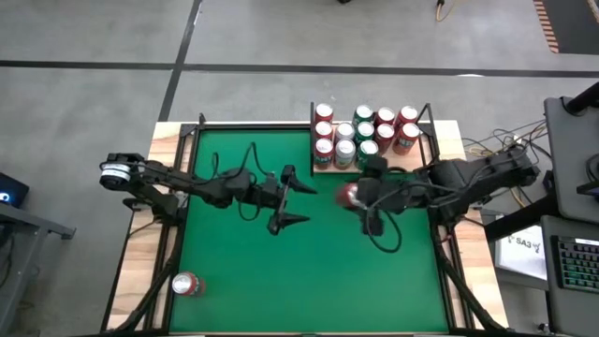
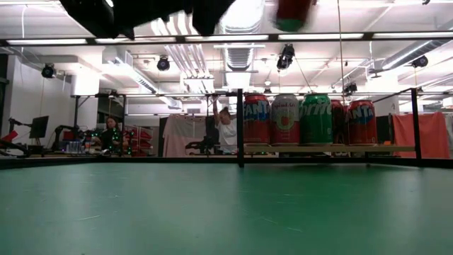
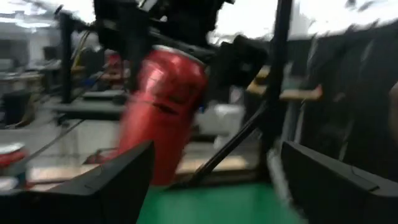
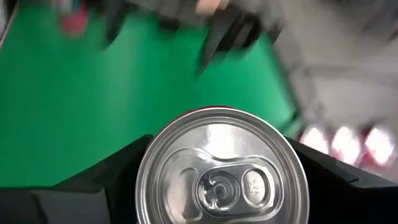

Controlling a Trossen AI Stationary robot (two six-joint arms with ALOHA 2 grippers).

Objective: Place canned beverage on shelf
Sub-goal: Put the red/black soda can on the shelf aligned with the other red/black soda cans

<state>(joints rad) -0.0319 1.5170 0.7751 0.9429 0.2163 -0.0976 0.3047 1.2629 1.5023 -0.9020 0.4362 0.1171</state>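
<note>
A red canned beverage point(image 1: 348, 194) hangs above the middle of the green table with my right gripper point(image 1: 356, 197) shut on it; the low view shows it high up point(image 2: 294, 10). The shelf point(image 1: 323, 168), a pale wooden board with black rods, stands at the far edge and carries several upright cans point(image 2: 304, 120). My left gripper point(image 1: 301, 203) stands open just left of the held can, its two fingers point(image 3: 106, 183) apart and empty. The can point(image 3: 165, 106) shows tilted beyond them. My right gripper pinches the can between its two fingers point(image 4: 99, 183), one on each side of the wall just under the top rim point(image 4: 144, 177). The fingers come from the table's right, slanting downward. The can is lifted clear of the table and tilted, its silver top toward the wrist.
Another red can point(image 1: 187, 284) stands on the green felt near the front left corner. Black frame rods point(image 1: 178, 187) run along the table's sides. People and equipment show in the room beyond the far edge.
</note>
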